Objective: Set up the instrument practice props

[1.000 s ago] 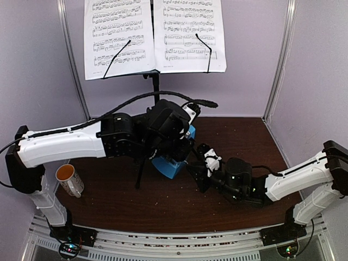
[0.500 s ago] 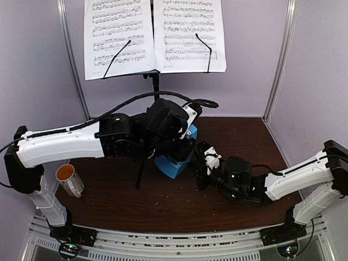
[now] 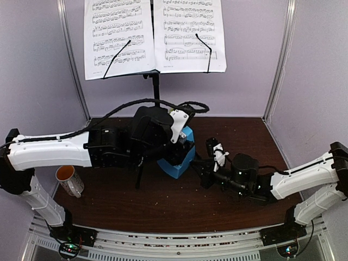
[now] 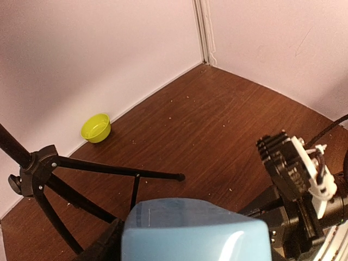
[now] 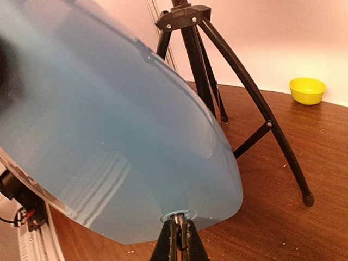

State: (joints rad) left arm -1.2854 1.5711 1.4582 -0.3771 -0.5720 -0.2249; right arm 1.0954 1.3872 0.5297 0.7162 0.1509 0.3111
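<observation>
The blue pyramid metronome (image 3: 177,161) is held above the brown table in front of the black music stand (image 3: 155,87). It fills the bottom of the left wrist view (image 4: 196,231) and most of the right wrist view (image 5: 109,136). My left gripper (image 3: 175,147) reaches over it from the left and is shut on its body. My right gripper (image 3: 202,167) is at its right side, its fingertips (image 5: 187,239) shut on a small metal stub sticking out of the metronome's side. Two white sheet-music pages (image 3: 155,35) rest on the stand's desk.
A white-and-orange mug (image 3: 69,180) stands at the table's left front. A lime-green bowl (image 4: 96,128) sits against the back wall and also shows in the right wrist view (image 5: 307,89). The stand's tripod legs (image 4: 81,166) spread over the table just behind the metronome.
The left arm has drawn back a little to the left and its wrist has turned. The metronome and the right gripper have shifted slightly right and away.
</observation>
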